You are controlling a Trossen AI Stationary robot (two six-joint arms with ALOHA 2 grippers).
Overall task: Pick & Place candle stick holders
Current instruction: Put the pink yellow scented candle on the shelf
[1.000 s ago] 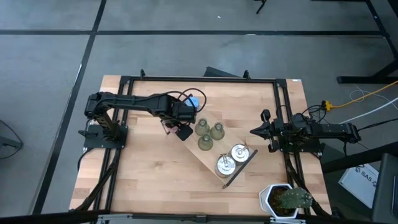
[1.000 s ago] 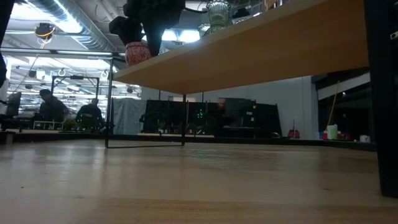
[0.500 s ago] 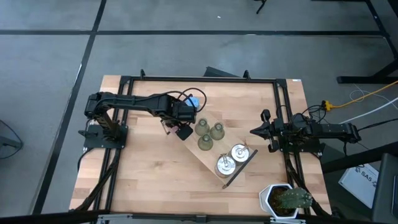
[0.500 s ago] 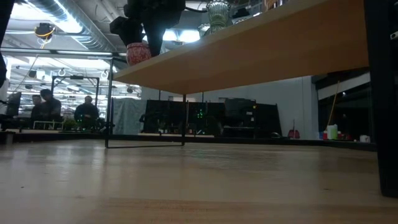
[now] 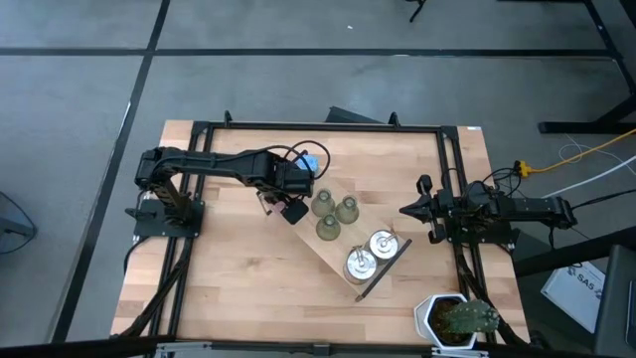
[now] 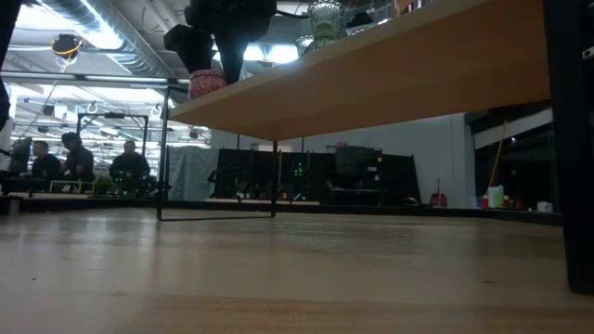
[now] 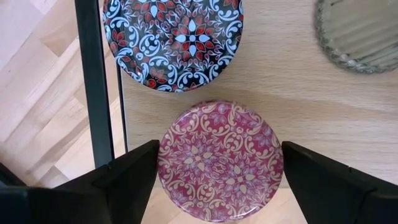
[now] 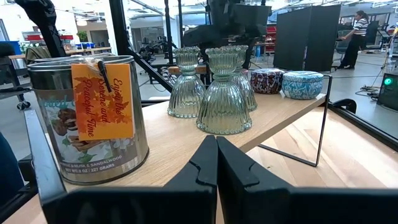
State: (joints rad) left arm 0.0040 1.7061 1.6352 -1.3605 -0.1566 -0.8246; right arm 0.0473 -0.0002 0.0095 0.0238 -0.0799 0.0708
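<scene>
Jaws of the left gripper [image 7: 214, 186] stand wide, one finger on each side of the pink holder [image 7: 220, 160], w/ a thin gap on both sides, so no squeeze on it. Right gripper [image 8: 216, 163] has its jaws shut tight on nothing.

High view: left arm reaches from the table's left edge to the upper end of the long wood tray [image 5: 390, 270], which lies slanted mid-table. Left gripper [image 5: 291, 210] hangs over that end. Three green holders [image 5: 336, 216] sit close together on the tray, two silver tins [image 5: 370, 254] farther down it. A bit of the blue holder [image 5: 309, 163] peeks out behind the arm. Right arm waits at the table's right edge. Potted plant [image 5: 455, 319] is at the near right corner.

Low view: pink holder [image 6: 206, 83] rests on the tray end, under the dark gripper. People sit far back in the room.

Left wrist view: pink holder sits flat on the tray, just beside a dark red-and-blue holder [image 7: 173, 38]. Part of a green one [image 7: 358, 32] shows nearby.

Right wrist view: silver tin [image 8: 90, 118] w/ an orange tag is close; green holders [image 8: 214, 90] behind it.
</scene>
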